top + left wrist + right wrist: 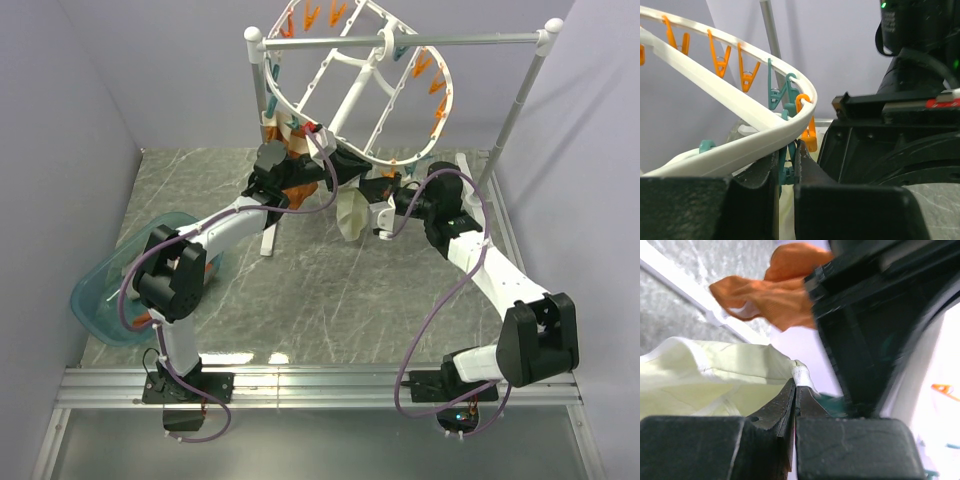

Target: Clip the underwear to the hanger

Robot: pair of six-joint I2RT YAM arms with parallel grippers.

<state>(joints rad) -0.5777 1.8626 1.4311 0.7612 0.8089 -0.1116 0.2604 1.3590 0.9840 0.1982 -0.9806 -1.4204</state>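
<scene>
Soft, even light fills the overhead view, which is sharp throughout. The desk (330, 300) carries small pale glare patches along its lower edge and only faint shadows under the arms.

In the left wrist view the hanger (740, 145) rim is crisp. The left claw (786, 167) at the bottom, pinching a teal clip (784, 172), is dark and blurred.

The right wrist view blows out to white at its right edge. The orange garment (775, 295), the underwear (715, 375) and the right claw (795, 400) are all soft.

You're looking at a lab test cell: plain lilac panels (90, 100) box in the marble-patterned table (330, 290), and an aluminium rail (320, 378) runs along its near edge.
</scene>
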